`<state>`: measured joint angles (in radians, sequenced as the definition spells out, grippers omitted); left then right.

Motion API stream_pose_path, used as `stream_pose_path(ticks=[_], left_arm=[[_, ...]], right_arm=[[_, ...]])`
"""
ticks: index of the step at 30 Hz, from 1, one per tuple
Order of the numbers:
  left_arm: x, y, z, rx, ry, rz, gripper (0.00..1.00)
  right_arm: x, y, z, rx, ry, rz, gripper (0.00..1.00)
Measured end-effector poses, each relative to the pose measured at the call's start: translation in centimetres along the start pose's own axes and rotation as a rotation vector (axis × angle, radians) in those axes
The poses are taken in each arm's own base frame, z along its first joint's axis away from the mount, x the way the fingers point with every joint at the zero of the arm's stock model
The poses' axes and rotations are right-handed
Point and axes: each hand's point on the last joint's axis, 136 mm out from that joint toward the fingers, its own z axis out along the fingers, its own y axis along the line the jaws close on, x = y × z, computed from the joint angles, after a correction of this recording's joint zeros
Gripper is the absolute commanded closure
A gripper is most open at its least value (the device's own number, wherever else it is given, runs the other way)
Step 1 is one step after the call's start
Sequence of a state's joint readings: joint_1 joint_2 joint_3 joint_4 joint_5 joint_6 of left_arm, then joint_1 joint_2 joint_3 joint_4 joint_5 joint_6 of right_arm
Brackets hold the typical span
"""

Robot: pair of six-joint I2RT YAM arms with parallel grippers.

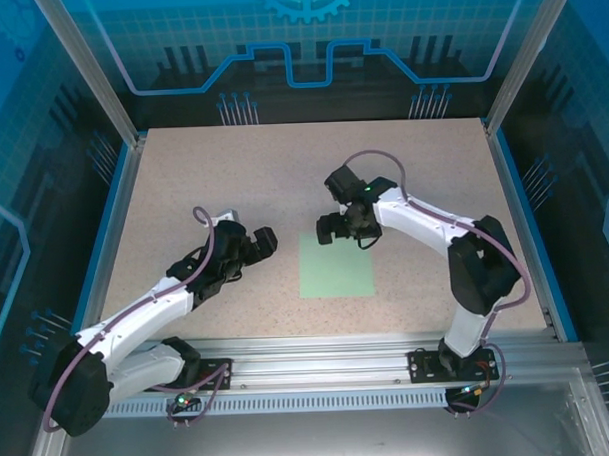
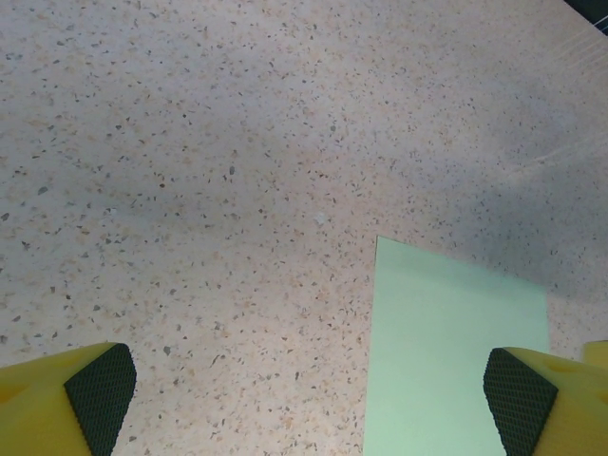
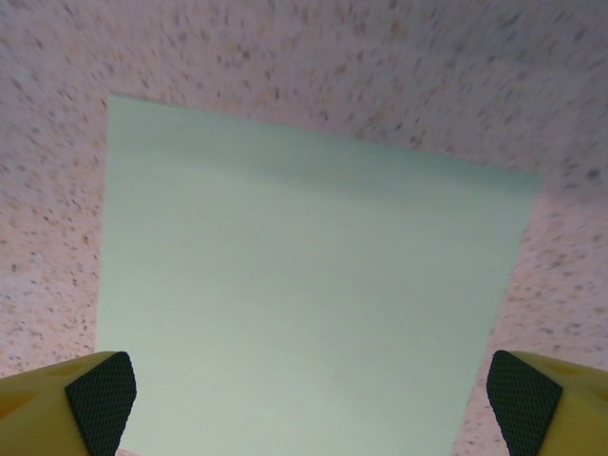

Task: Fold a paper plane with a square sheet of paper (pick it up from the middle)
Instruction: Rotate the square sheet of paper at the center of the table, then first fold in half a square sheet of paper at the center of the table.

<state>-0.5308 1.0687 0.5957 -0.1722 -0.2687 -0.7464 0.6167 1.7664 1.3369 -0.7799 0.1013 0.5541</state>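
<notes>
The square sheet of paper [image 1: 336, 267] lies flat and unfolded on the speckled tabletop [image 1: 233, 180], near the middle of its front part. The right hand [image 1: 327, 228] hovers at the sheet's far edge, jaws spread wide and empty. The left hand [image 1: 264, 241] is just left of the sheet, equally wide, holding nothing.

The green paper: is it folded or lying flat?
Spread flat: the square sheet of paper lies on the table, no crease visible.

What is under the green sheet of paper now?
The square sheet of paper lies flat on the speckled table. The surface directly beneath is covered and cannot be seen.
</notes>
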Motion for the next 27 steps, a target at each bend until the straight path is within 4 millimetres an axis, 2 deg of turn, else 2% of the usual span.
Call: stream_pose_path(ticks=[3,8,13,27], left_arm=[[0.2,0.2,0.0,-0.007,0.008,0.009,0.02],[0.0,0.4,0.1,-0.004,0.015,-0.001,0.02],[0.2,1.0,0.6,-0.012,0.043,-0.019,0.01],[0.9,1.7,1.2,0.019,0.043,-0.038,0.01]], right_arm=[[1.0,0.4,1.1,0.020,0.059,-0.003,0.01],[0.6,2.2,2.2,0.043,0.092,-0.025,0.01],[1.5,3.2,2.7,0.074,0.117,-0.050,0.01],[1.6,2.6,2.9,0.133,0.106,0.002,0.01]])
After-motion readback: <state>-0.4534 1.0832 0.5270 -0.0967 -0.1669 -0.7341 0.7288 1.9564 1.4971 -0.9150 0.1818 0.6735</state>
